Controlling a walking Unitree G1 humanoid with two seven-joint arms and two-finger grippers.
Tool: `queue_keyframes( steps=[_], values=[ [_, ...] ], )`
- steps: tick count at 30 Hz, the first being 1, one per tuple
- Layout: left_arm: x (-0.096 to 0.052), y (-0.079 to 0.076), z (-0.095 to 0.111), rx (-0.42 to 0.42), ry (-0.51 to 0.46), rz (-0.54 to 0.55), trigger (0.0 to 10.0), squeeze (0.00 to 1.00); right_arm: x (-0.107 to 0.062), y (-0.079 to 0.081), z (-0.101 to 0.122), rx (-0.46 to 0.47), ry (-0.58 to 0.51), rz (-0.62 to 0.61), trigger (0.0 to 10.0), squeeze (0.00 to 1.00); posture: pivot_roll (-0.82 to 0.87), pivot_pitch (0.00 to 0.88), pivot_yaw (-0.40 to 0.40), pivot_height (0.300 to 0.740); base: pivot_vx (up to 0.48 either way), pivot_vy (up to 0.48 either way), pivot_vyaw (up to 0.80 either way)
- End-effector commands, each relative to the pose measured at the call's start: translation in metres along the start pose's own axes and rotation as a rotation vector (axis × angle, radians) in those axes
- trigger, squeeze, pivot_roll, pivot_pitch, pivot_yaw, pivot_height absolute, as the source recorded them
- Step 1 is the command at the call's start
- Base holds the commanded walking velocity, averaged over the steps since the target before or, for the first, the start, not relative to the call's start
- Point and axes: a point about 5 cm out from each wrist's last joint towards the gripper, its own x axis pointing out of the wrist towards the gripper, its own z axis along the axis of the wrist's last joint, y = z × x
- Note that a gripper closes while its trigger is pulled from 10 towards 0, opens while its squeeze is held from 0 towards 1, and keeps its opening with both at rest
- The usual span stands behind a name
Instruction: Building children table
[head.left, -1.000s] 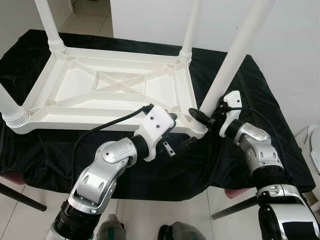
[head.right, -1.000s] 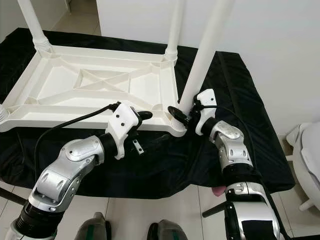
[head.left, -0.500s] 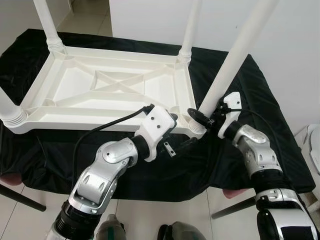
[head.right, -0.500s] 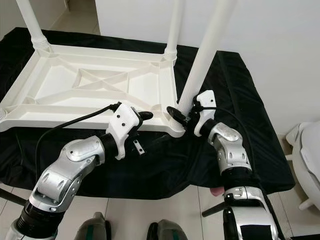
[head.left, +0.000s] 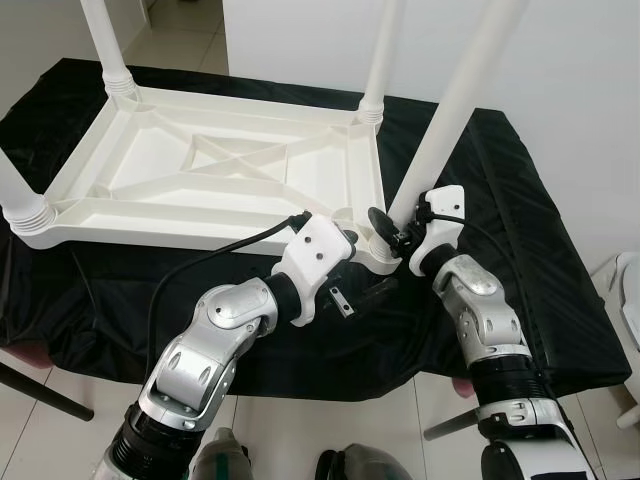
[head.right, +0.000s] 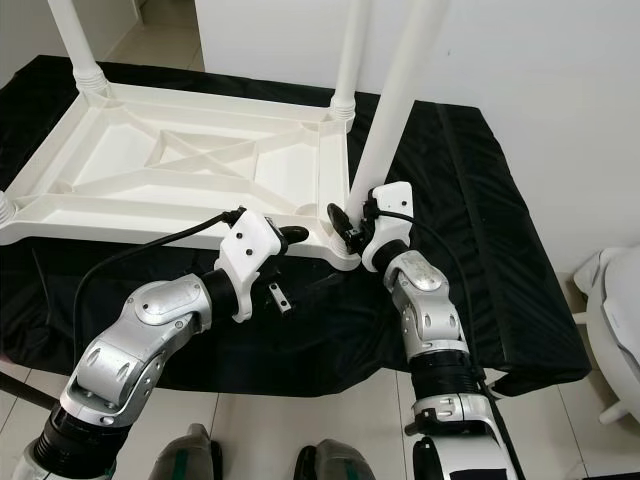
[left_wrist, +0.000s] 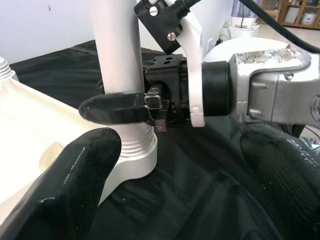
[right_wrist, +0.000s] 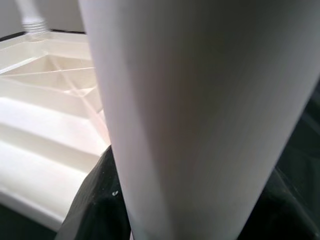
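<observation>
1. White plastic children's table (head.left: 215, 180) lies upside down on a desk draped in black cloth (head.left: 520, 230); ribbed underside with a cross brace faces up, legs point upward at the corners.
2. Near-right leg (head.left: 455, 105) rises from the corner socket (head.left: 385, 258) closest to the robot, its threaded collar seated in the socket.
3. Right gripper (head.left: 392, 232): jaws closed around the base of that leg, one black finger curling round its front.
4. Left gripper (head.left: 372, 288) sits low, just in front of the same corner over the cloth; jaws wide, holding nothing.
5. Left wrist view adds detail: the right gripper's finger (left_wrist: 117, 107) wraps the leg just above the threaded collar (left_wrist: 135, 150), and the left gripper's own two pads (left_wrist: 75, 175) stand well apart.
6. Right wrist view: leg (right_wrist: 200, 115) very close up, table underside (right_wrist: 45, 100) beyond.
7. Versus 1.0 s ago: the leg leaned outward to the right; now it stands steeper, and the right forearm has swung in nearer the corner. Left arm position about unchanged.
</observation>
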Motion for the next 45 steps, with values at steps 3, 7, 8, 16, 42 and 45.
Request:
queue_keyframes(
  steps=[3, 7, 8, 16, 42, 45],
  values=[
    [0.001, -0.003, -0.001, -0.009, 0.002, 0.008, 10.0, 0.0, -0.007, -0.007, -0.003, 0.02, 0.013, -0.187, 10.0, 0.0, 0.02, 0.0, -0.077, 0.74, 0.0, 0.0, 0.0],
    [0.001, -0.003, -0.001, -0.01, 0.001, 0.007, 10.0, 0.0, -0.012, -0.002, -0.005, 0.022, 0.022, -0.281, 10.0, 0.0, 0.02, 0.0, -0.077, 0.74, 0.0, 0.0, 0.0],
    [0.002, -0.003, -0.001, -0.011, 0.0, 0.006, 10.0, 0.0, -0.015, 0.0, -0.005, 0.025, 0.015, -0.334, 10.0, 0.0, 0.02, 0.0, -0.077, 0.74, 0.0, 0.0, 0.0],
    [0.001, -0.005, -0.001, -0.014, 0.0, 0.005, 10.0, 0.0, -0.025, 0.012, -0.002, 0.026, 0.011, -0.427, 10.0, 0.0, 0.02, 0.0, -0.085, 0.74, 0.0, 0.0, 0.0],
    [0.002, -0.004, -0.001, -0.014, -0.003, 0.008, 10.0, 0.0, -0.02, 0.015, -0.005, 0.037, 0.06, -0.366, 10.0, 1.0, 0.02, 0.0, -0.093, 0.74, 0.0, 0.0, 0.0],
    [0.002, -0.004, -0.001, -0.014, -0.002, 0.01, 10.0, 0.0, -0.019, 0.016, -0.001, 0.002, 0.031, -0.323, 10.0, 1.0, 0.02, 0.003, -0.092, 0.74, 0.0, 0.0, 0.0]
  ],
)
